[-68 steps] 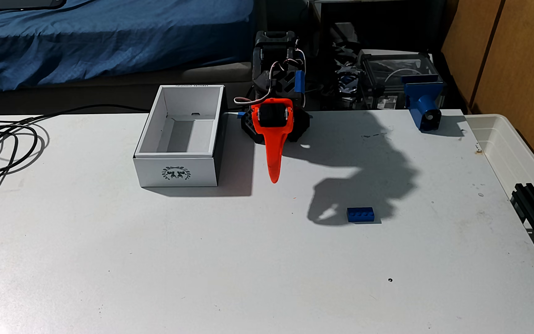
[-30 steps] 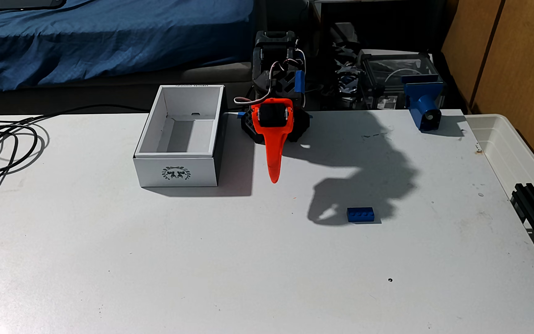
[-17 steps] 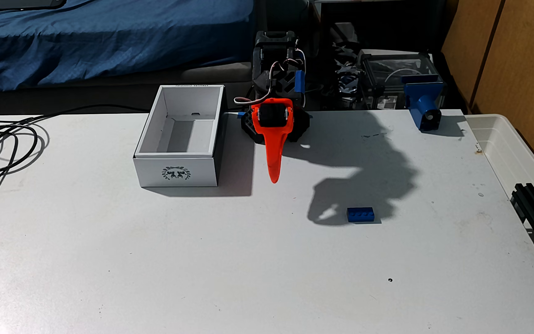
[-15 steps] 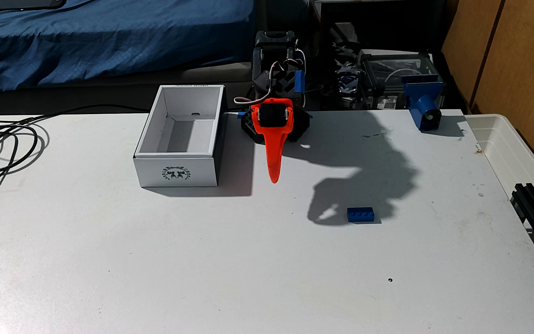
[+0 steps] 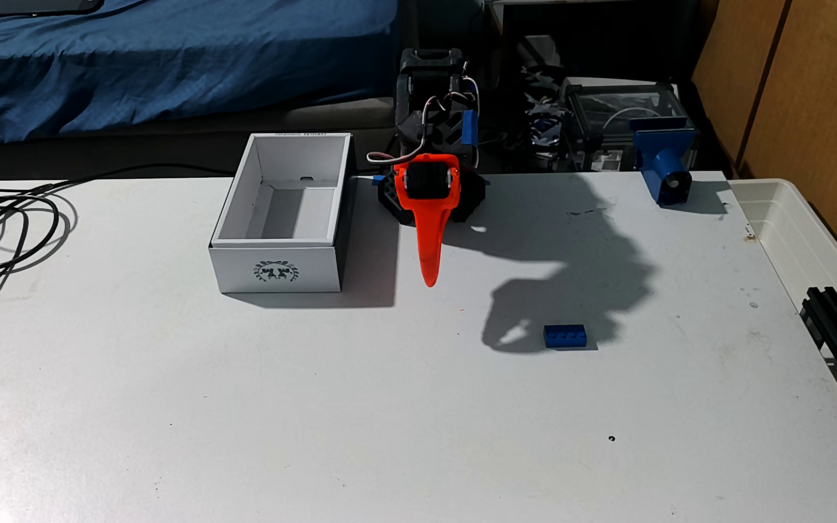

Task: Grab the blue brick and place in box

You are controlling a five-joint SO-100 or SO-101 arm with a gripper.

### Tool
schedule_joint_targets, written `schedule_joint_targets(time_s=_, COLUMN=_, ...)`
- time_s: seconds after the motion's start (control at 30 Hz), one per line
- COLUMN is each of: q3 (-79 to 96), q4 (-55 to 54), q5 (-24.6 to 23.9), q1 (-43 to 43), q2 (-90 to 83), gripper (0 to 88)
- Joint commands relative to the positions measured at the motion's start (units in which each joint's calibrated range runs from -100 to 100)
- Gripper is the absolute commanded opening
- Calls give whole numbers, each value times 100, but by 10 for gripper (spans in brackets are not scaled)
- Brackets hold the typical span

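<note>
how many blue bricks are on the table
1. The blue brick lies flat on the table, right of centre in the fixed view, nearer the camera than the box.

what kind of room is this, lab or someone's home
Probably a home, likely a bedroom used as a hobby workspace: a bed with a blue sheet stands behind the white table, and wooden panels line the right side.

Box, white cardboard, on the desk: near short wall bears a dark laurel-wreath emblem enclosing small figures, with no letters that can be made out. Far rim carries one line of small dark print, too small and blurred to read. No other readable text.
</note>
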Motion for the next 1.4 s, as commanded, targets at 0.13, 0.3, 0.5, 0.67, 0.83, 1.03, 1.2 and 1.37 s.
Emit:
schedule_joint_targets(time_s=0.13, q3=-17, q4=23, q5=-18, q1=6, q2=-68, gripper=9)
schedule_joint_targets(time_s=0.3, q3=-26, q4=-63, q5=24, q1=102, q2=-68, gripper=9)
schedule_joint_targets(time_s=0.5, q3=-337, q4=6, q5=150, q1=489, q2=-68, gripper=9)
schedule_joint_targets(time_s=0.67, q3=-639, q4=14, q5=524, q1=808, q2=-68, gripper=9)
schedule_joint_targets(time_s=0.83, q3=-1118, q4=32, q5=634, q1=979, q2=-68, gripper=9)
schedule_joint_targets(time_s=1.03, q3=-2120, q4=419, q5=660, q1=1046, q2=-68, gripper=9)
schedule_joint_targets(time_s=1.2, q3=-2963, q4=1160, q5=655, q1=994, q2=-68, gripper=9)
schedule_joint_targets(time_s=1.37, q3=-3576, q4=1634, q5=650, q1=994, q2=17, gripper=9)
